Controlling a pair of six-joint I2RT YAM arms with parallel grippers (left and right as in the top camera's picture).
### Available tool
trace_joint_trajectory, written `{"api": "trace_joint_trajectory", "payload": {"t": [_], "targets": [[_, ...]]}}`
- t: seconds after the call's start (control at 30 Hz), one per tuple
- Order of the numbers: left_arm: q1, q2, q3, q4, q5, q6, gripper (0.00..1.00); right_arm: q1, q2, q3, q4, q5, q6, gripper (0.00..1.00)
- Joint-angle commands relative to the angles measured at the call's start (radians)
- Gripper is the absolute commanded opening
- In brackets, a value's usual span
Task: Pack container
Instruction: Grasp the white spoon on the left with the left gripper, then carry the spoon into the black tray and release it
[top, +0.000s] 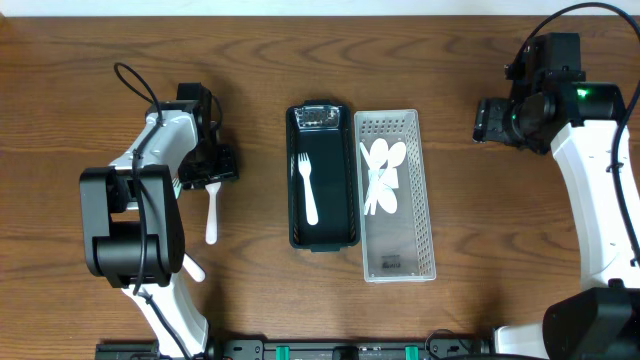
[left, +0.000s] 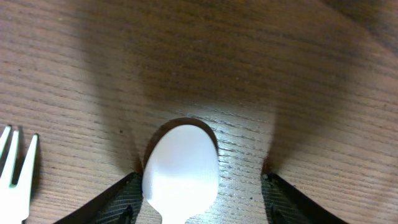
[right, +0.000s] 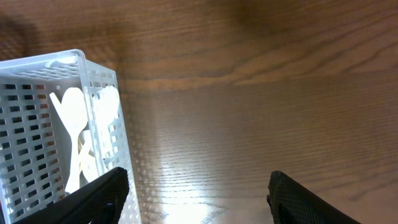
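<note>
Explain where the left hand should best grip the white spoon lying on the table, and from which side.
Take the spoon by its neck, just behind the bowl, coming straight down and closing across its width. It lies flat on the table, so only its thin side edges are grippable, and the neck is narrowest. The open left hand straddles its bowl.

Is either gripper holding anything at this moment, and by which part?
Nothing is held. The left gripper stands open around the bowl of the spoon, with a gap beside it; the right gripper is open over the table.
</note>
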Motion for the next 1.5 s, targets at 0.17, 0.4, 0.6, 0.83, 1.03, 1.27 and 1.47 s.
{"api": "trace_joint_trajectory", "payload": {"t": [0.17, 0.4, 0.6, 0.83, 1.03, 1.27, 1.47], "targets": [[0.004, 0.013, -0.002, -0.007, 0.005, 0.003, 0.45, -0.005, 0.000, -0.005, 0.000, 0.008, -0.016, 0.75], [0.004, 0.013, -0.002, -0.007, 0.002, 0.009, 0.39, -0.005, 0.000, -0.005, 0.000, 0.028, -0.016, 0.76], [0.004, 0.013, -0.002, -0.007, -0.032, 0.010, 0.29, -0.005, 0.000, -0.005, 0.000, 0.030, -0.015, 0.75], [0.002, 0.004, -0.001, -0.008, -0.031, 0.010, 0.15, -0.005, 0.000, -0.005, 0.000, 0.030, -0.015, 0.76], [-0.032, -0.101, 0.030, -0.048, -0.031, 0.009, 0.15, -0.005, 0.000, -0.005, 0.000, 0.030, -0.016, 0.76], [-0.204, -0.362, 0.093, -0.110, -0.004, -0.024, 0.11, -0.005, 0.000, -0.005, 0.000, 0.030, -0.015, 0.76], [-0.433, -0.492, 0.092, -0.040, -0.005, -0.125, 0.06, -0.005, 0.000, -0.005, 0.000, 0.030, -0.015, 0.75]]}}
